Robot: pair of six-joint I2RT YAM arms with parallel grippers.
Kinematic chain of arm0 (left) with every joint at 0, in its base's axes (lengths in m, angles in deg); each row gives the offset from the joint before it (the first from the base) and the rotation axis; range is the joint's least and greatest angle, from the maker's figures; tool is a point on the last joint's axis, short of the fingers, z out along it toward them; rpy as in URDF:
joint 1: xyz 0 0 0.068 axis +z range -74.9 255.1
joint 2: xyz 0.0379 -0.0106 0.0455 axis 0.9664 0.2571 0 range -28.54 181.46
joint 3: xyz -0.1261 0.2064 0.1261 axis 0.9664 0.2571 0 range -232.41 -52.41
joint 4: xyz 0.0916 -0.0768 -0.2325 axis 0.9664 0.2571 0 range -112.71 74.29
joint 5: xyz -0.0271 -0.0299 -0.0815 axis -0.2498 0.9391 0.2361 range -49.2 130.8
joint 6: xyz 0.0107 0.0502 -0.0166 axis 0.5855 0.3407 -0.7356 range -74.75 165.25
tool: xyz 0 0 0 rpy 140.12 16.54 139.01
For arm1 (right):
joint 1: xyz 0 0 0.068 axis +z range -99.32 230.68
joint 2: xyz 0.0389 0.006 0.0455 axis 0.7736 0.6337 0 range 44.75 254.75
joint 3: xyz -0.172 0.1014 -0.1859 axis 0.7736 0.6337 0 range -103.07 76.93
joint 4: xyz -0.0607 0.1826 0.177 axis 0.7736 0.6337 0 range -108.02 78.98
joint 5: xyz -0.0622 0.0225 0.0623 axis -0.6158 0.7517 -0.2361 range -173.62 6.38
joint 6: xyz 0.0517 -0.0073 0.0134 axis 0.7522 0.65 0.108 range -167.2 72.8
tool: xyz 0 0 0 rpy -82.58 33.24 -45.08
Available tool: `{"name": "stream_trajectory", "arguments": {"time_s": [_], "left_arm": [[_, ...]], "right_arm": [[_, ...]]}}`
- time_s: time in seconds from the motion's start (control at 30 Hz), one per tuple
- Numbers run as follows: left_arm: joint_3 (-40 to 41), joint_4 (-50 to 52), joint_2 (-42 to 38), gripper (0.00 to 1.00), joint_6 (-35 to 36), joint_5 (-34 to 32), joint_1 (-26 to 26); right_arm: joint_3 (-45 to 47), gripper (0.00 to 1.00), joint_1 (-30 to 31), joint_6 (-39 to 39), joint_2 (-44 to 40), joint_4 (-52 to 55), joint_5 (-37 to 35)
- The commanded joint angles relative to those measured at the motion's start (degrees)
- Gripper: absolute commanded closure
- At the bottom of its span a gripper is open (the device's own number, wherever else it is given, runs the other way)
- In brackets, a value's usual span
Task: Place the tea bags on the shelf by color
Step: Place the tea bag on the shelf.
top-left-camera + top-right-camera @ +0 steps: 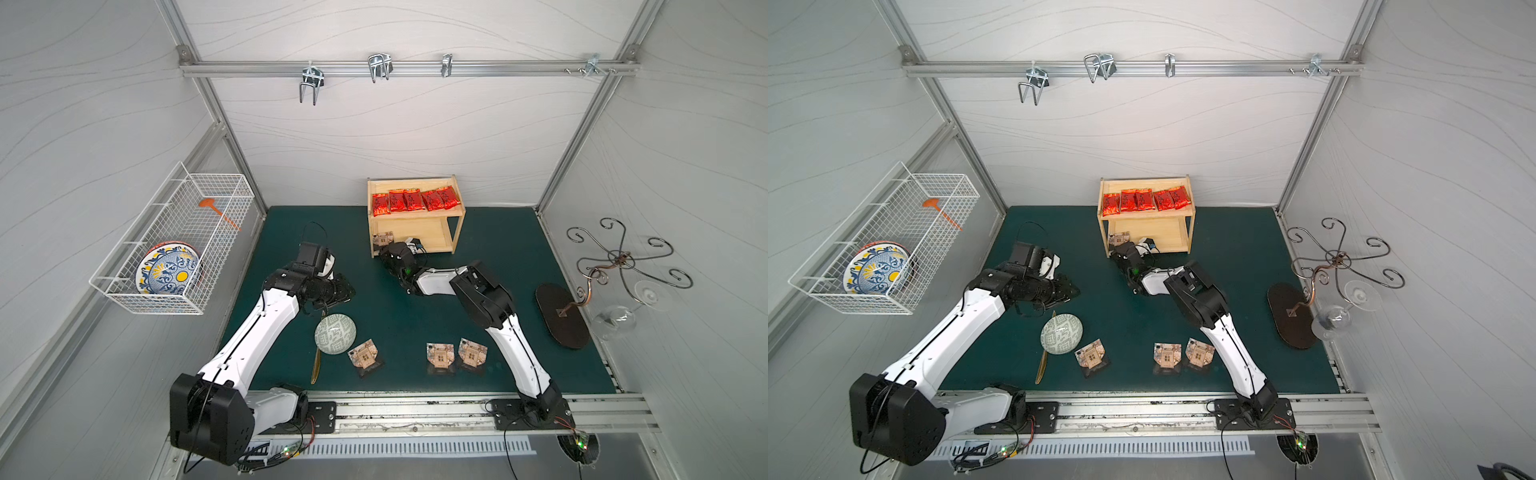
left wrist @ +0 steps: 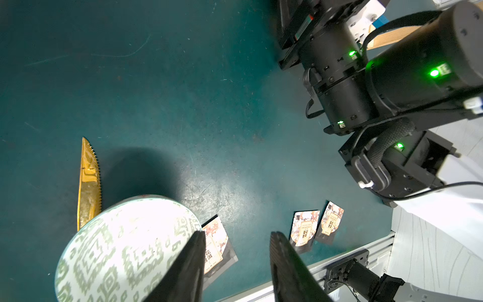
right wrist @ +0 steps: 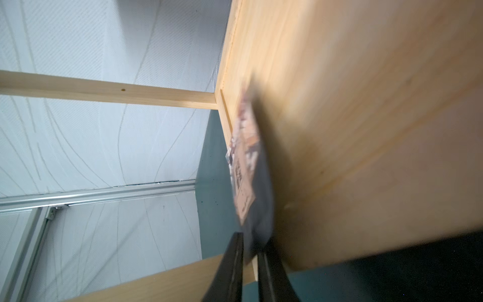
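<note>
Right gripper (image 3: 250, 241) at the lower tier of the pine shelf (image 1: 415, 230), a tan pouch (image 3: 245, 157) between its jaws

The shelf stands on the green mat (image 1: 415, 299) by the back wall; the right gripper reaches into the left end of the lower tier, jaws narrowly apart with the pouch's dark base between them (blur hides whether they pinch it); the left gripper (image 2: 237, 233) hovers near the patterned bowl (image 1: 335, 333), jaws spread and empty; five red sachets (image 1: 413, 200) lie in a row on the top tier; three tan pouches (image 1: 440, 355) lie on the mat near its front edge.
</note>
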Motion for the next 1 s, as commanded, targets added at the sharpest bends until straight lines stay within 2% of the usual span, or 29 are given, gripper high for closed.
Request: {"name": "stream_trajectory", "arguments": {"time_s": [0.0,0.1,0.4,0.67,0.77,0.9,0.97], "left_arm": [[-0.93,-0.33,0.44,0.54,0.71,-0.44,0.4],[-0.84,-0.44,0.3,0.54,0.58,-0.44,0.38],[-1.1,-0.21,0.3,0.55,0.54,-0.61,0.42],[-1.38,0.29,-0.15,0.55,0.63,-1.21,0.43],[-1.63,0.34,-0.24,0.55,0.63,-1.64,0.42],[-1.88,0.46,0.22,0.55,0.24,-1.84,0.43],[-1.86,-0.33,0.67,0.54,-0.52,-0.82,0.34]], "right_arm": [[1.96,0.7,0.61,-0.11,-2.22,4.53,-0.09],[2.26,0.6,0.65,-0.41,-3.22,5.85,-0.49],[1.41,0.45,1.44,-0.86,-6.1,12.37,-0.09],[1.8,0.42,1.48,-3.2,-9.04,16.31,1.87],[4.77,0.42,1.57,-9.59,-13.76,17.16,4.51],[14.38,0.43,1.88,-25.94,-25.32,16.78,10.45],[19.52,0.45,2.17,-35.1,-32.4,20.85,14.85]]}}
